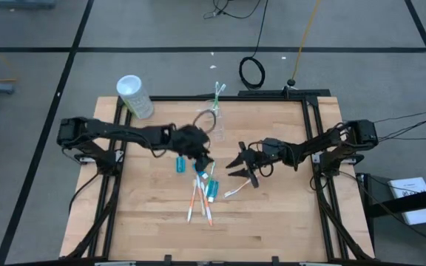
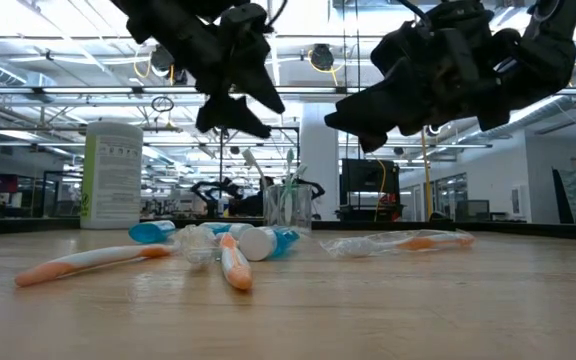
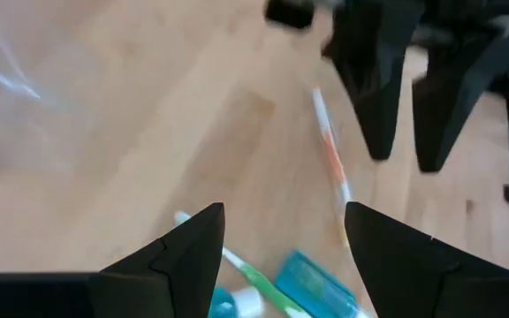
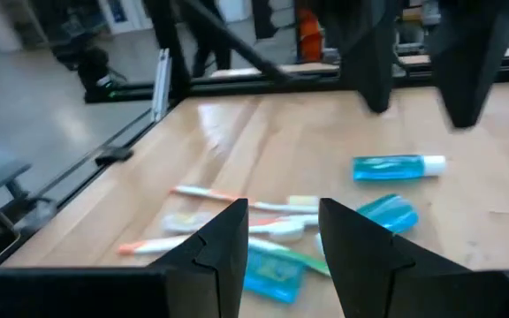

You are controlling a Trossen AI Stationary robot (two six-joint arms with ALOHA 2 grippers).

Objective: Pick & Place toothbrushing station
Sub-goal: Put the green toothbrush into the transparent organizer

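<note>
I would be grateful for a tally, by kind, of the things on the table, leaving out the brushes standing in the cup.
Toothbrushes lying flat: 5
Toothpaste tubes: 3
Clear cup: 1
White canister: 1
Total: 10

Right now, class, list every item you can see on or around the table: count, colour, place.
clear cup: one, holding toothbrushes, table's far middle.
toothbrushes: several, white with orange or green, loose mid-table.
toothpaste tubes: at least two, blue, mid-table.
canister: one, white with green print, far left corner.
table: one, light wood.
left tool: open, above the tubes.
right tool: open, above a toothbrush.
</note>
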